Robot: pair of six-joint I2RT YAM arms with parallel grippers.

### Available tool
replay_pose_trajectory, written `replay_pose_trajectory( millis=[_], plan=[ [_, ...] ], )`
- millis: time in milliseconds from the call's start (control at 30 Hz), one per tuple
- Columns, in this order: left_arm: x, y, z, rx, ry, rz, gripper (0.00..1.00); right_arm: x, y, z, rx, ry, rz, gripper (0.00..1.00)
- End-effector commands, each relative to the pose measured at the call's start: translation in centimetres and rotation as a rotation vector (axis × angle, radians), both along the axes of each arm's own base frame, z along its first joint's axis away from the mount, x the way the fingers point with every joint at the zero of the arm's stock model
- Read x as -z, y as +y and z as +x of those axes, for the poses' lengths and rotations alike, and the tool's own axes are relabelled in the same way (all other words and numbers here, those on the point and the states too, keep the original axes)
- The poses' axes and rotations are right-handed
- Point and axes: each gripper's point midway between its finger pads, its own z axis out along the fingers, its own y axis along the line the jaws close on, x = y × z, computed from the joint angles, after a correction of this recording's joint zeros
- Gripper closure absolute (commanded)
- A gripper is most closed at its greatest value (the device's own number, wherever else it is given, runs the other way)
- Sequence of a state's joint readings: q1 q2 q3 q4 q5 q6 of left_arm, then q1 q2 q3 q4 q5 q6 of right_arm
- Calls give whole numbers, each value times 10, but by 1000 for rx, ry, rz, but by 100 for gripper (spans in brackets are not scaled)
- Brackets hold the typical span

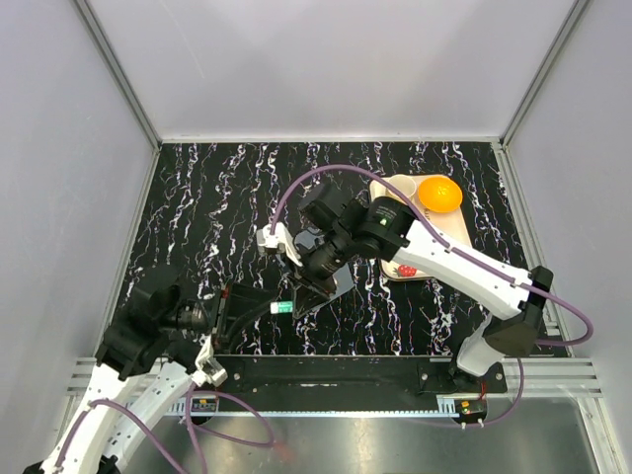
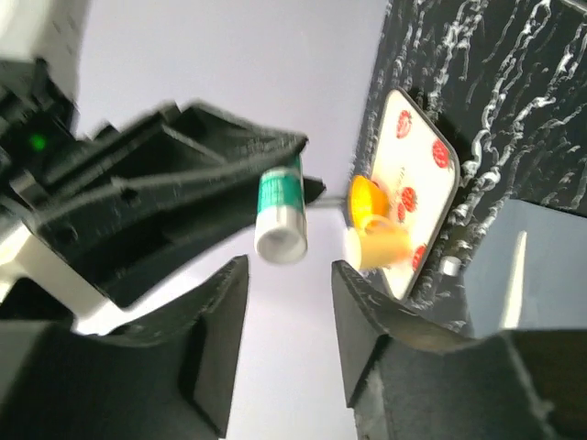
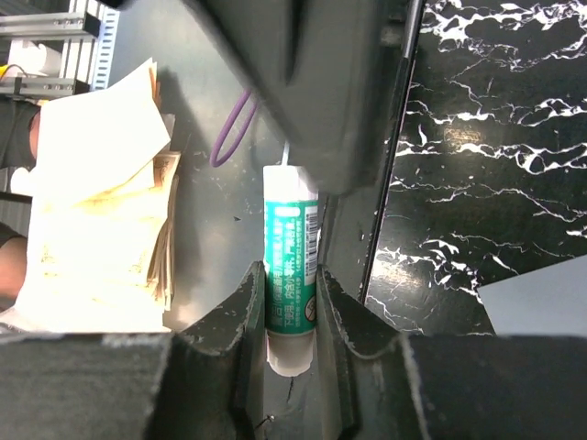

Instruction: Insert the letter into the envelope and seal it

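- Top external: the right gripper (image 1: 299, 293) reaches over the middle of the table (image 1: 197, 197) and holds a green-and-white glue stick (image 1: 283, 308) out towards the left gripper (image 1: 259, 308), which is just beside it. The envelope (image 1: 341, 284) lies flat under the right arm, largely covered. The letter cannot be found here (perhaps it is inside already, I judge).
- Left wrist: its own fingers (image 2: 220, 348) stand apart with nothing between them, and the stick's white end is just beyond their tips. A bite taken off-centre could knock the stick out of the other grip, and it might roll off the near edge. Much of this view is blurred.
- Right wrist: the jaws are clamped on the stick's lower body. Whether its cap is on I cannot tell. At the left lie tan sheets (image 3: 101, 211); whether one is the letter is unclear. A grey corner, probably the envelope, is cut off at lower right.
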State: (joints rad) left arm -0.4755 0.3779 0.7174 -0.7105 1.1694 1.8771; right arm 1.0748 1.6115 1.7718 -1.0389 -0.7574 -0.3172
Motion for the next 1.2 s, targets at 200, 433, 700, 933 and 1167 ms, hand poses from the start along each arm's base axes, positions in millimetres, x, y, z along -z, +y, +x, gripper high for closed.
replay_pose_trajectory(
  millis=[200, 433, 700, 933, 1167],
  plan=[
    [-1, 3, 15, -399, 1556, -83, 41, -36, -36, 63, 212, -377, 73, 100],
    [-28, -20, 29, -253, 2078, -238, 36, -47, -39, 79, 199, -564, 100, 100],
    [-51, -30, 43, -222, 2220, -251, 38, -39, -33, 72, 148, -643, 80, 100],
    [-43, -34, 52, -237, 2291, -262, 56, -36, -30, 68, 139, -656, 66, 100],
    [-49, -34, 47, -188, 2212, -233, 93, -35, -28, 62, 141, -617, 65, 100]
  ],
)
